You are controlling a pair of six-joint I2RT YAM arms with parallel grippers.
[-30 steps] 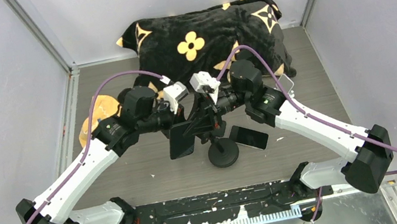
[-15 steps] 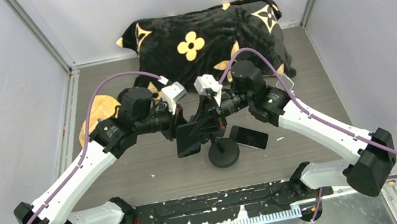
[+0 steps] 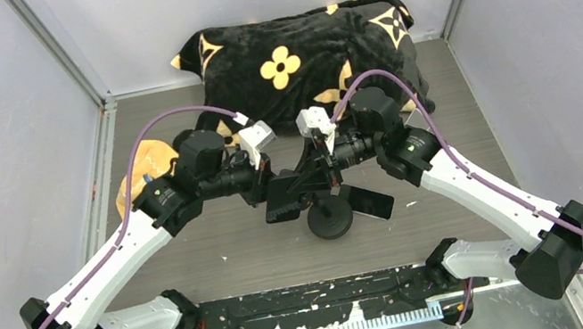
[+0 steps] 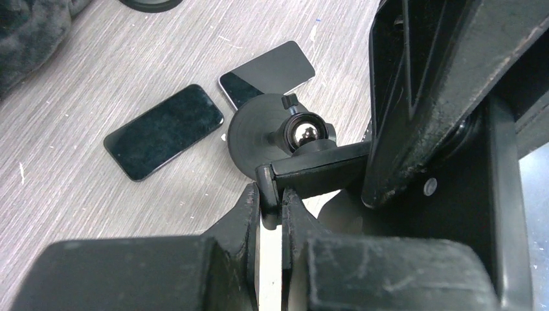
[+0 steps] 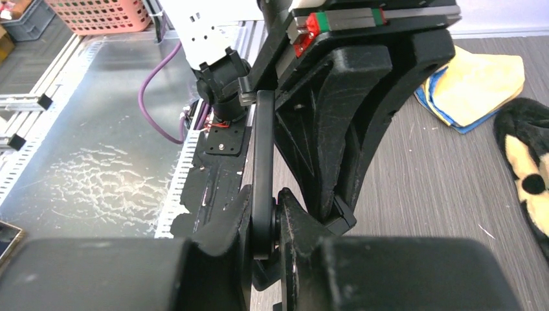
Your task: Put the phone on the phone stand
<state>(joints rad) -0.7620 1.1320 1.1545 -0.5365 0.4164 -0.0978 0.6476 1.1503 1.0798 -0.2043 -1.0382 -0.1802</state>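
The phone (image 3: 283, 198) stand's holder is a flat black slab held in the air between both arms, tilted, just left of and above the stand's base (image 3: 330, 221). That stand has a round black base (image 4: 249, 133) and a bare silver ball (image 4: 304, 133) on top. My left gripper (image 4: 270, 194) is shut on the lip of the holder (image 4: 317, 170). From the other side, my right gripper (image 5: 264, 223) is shut on the holder (image 5: 262, 149), seen edge-on. The two grippers (image 3: 269, 186) (image 3: 315, 180) nearly touch.
Two dark phones (image 4: 164, 131) (image 4: 267, 72) lie flat on the wooden table beside the stand's base. A black blanket with yellow flowers (image 3: 295, 51) fills the back. A yellow cloth (image 3: 139, 169) lies at the left. Grey walls close in on both sides.
The stand's holder has kept about the same tilt and has shifted slightly right. Both grippers moved right with it and stayed shut.
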